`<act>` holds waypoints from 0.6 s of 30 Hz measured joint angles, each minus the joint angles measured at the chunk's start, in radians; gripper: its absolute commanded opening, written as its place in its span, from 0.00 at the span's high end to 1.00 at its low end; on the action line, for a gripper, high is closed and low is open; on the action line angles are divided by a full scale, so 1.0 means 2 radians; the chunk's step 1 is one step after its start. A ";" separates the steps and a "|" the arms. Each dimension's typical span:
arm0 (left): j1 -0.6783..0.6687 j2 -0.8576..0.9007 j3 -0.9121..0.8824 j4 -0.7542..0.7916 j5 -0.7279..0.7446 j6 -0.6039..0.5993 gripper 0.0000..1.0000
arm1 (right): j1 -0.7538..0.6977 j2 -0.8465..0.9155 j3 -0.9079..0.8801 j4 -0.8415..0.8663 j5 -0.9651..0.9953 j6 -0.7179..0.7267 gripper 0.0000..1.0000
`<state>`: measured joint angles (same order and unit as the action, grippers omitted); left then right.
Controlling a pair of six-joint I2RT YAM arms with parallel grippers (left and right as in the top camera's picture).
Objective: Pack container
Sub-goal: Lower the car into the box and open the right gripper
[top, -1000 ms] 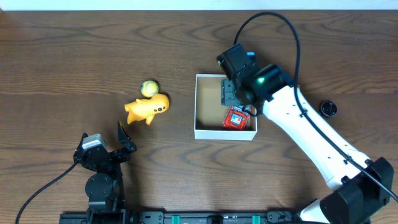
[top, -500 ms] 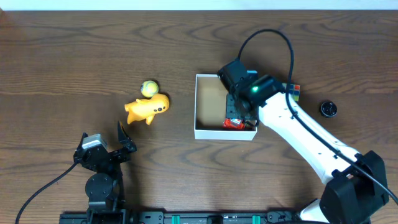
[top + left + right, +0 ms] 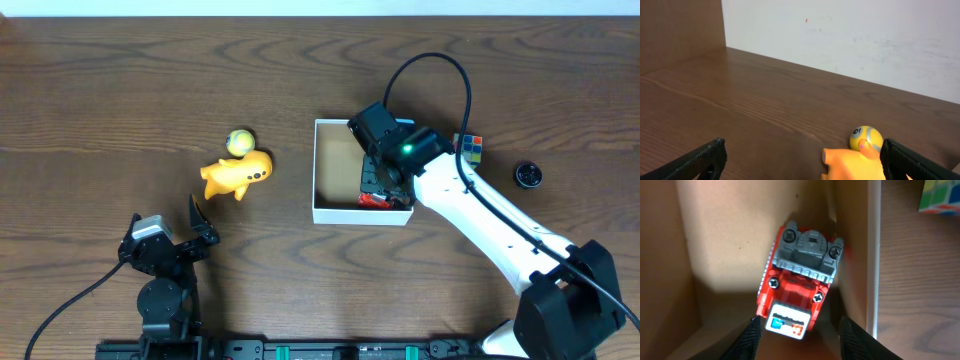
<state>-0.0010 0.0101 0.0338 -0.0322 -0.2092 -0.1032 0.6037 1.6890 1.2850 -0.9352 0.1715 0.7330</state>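
Observation:
The container (image 3: 315, 172) is a white-walled square box with a brown inside, right of the table's middle. A red and grey toy vehicle (image 3: 375, 200) lies in its near right corner, against the wall (image 3: 873, 255). My right gripper (image 3: 375, 188) hangs inside the box over that toy. In the right wrist view the toy's labelled end (image 3: 800, 280) sits between the fingers of the right gripper (image 3: 800, 330). The left finger is at the toy's corner and a gap shows on the right, so the jaws stand open. My left gripper (image 3: 203, 225) rests wide open near the front left, holding nothing.
A yellow-orange animal toy (image 3: 237, 174) and a small yellow ball (image 3: 239, 142) lie left of the box; both show ahead of the left gripper (image 3: 802, 160). A colour cube (image 3: 470, 147) and a black round object (image 3: 528, 175) sit right of the box.
My right gripper has moved toward the box's near wall, over the red toy, and its jaws have narrowed. The colour cube has come into view. The left arm is still.

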 measured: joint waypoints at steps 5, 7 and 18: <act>0.000 0.000 0.000 0.000 0.000 0.000 0.02 | 0.000 0.000 -0.037 0.034 -0.010 0.011 0.47; 0.000 0.000 0.000 0.000 0.000 0.000 0.02 | 0.000 0.000 -0.042 0.038 -0.013 0.013 0.48; 0.000 0.000 0.000 0.000 0.000 0.000 0.02 | 0.004 0.000 -0.042 0.040 -0.020 0.021 0.63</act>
<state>-0.0010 0.0101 0.0338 -0.0319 -0.2092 -0.1032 0.6121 1.6890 1.2003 -0.8555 0.1310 0.7746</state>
